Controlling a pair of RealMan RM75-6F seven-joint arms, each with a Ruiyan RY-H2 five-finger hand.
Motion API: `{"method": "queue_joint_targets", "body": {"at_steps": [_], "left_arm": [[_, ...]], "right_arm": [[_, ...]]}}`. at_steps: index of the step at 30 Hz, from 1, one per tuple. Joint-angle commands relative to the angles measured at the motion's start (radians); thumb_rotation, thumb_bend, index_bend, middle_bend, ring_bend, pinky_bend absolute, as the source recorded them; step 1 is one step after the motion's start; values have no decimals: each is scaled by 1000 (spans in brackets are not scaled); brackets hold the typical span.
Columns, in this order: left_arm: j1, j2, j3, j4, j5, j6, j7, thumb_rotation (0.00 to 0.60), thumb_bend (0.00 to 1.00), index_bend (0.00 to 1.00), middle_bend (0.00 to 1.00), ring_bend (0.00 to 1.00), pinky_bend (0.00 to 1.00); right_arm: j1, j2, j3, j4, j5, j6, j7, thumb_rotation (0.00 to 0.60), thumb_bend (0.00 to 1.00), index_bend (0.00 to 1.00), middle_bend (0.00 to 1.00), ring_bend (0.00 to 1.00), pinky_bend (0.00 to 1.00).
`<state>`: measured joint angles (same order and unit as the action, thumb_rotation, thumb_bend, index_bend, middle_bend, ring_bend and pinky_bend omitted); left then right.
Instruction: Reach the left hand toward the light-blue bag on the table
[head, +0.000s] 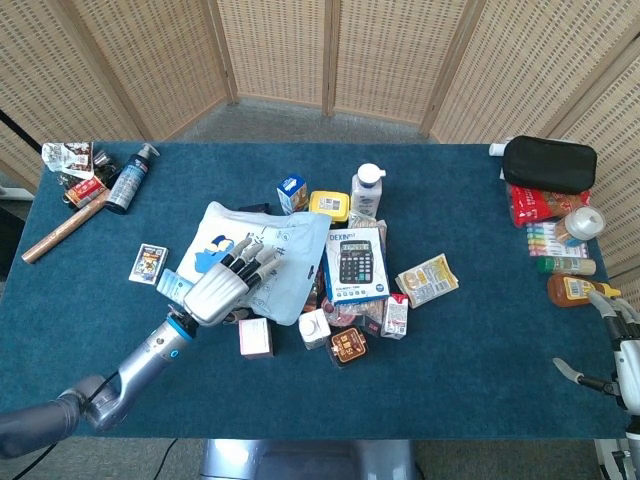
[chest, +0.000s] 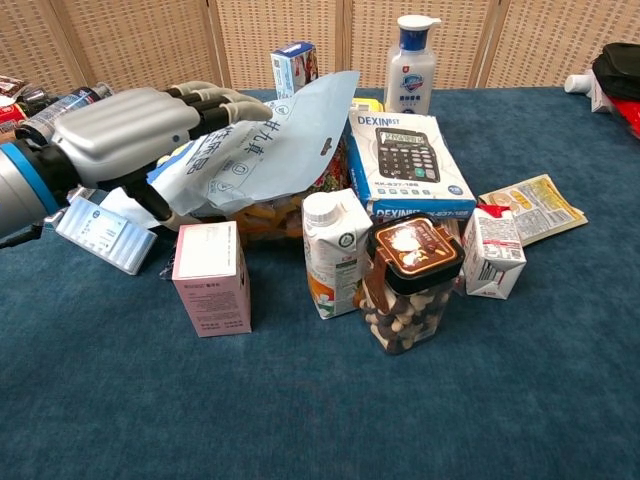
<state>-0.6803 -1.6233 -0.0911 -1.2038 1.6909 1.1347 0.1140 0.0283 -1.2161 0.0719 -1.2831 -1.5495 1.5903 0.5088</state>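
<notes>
The light-blue bag (head: 282, 243) (chest: 285, 135) lies tilted over a heap of goods in the middle of the blue table (head: 470, 330). My left hand (head: 222, 288) (chest: 140, 125) is over the bag's left part, palm down, fingers spread and stretched across the bag's printed face. It holds nothing; whether the fingers touch the bag I cannot tell. My right hand (head: 625, 345) shows only at the head view's right edge, off the table's near right corner, fingers apart and empty.
Around the bag sit a pink box (chest: 210, 277), a milk carton (chest: 335, 250), a lidded jar (chest: 412, 285), a calculator box (head: 355, 262) and a white blister pack (chest: 100, 232). A spray bottle (head: 130, 178) and wooden stick (head: 62, 232) lie far left; black pouch (head: 548, 163) far right.
</notes>
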Motion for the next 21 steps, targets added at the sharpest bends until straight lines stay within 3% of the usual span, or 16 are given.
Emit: {"method": "queue_joint_targets", "body": {"at_steps": [1, 3, 5, 9, 12, 15, 21], "left_arm": [[-11, -24, -6, 23, -15, -3, -5, 600, 0, 0, 0, 0, 0], [-19, -41, -14, 44, -20, 8, -14, 600, 0, 52, 0, 0, 19], [-28, -61, -15, 81, -11, 24, -3, 600, 0, 197, 62, 61, 171], [-47, -102, -21, 142, -3, 45, 12, 600, 0, 647, 563, 503, 613], [-63, -132, -16, 193, 13, 62, 26, 600, 1, 884, 815, 747, 779], [-71, -141, -10, 204, 24, 84, 24, 600, 2, 928, 887, 830, 830], [-60, -106, -14, 164, 52, 188, 30, 600, 1, 954, 937, 879, 864]], "right_arm": [[1, 0, -1, 0, -1, -1, 5, 600, 0, 89, 132, 128, 120], [0, 2, -1, -1, -2, 0, 11, 600, 0, 90, 132, 128, 120], [0, 3, 0, -3, -3, 3, 21, 600, 0, 91, 132, 128, 120], [-1, 7, -1, -5, -9, 10, 45, 600, 0, 92, 132, 128, 120], [-2, 9, -2, -5, -12, 15, 56, 600, 0, 92, 132, 128, 120], [-3, 10, -2, -6, -13, 16, 61, 600, 0, 92, 133, 128, 120], [-2, 10, -4, -3, -16, 16, 63, 600, 0, 92, 133, 128, 120]]}}
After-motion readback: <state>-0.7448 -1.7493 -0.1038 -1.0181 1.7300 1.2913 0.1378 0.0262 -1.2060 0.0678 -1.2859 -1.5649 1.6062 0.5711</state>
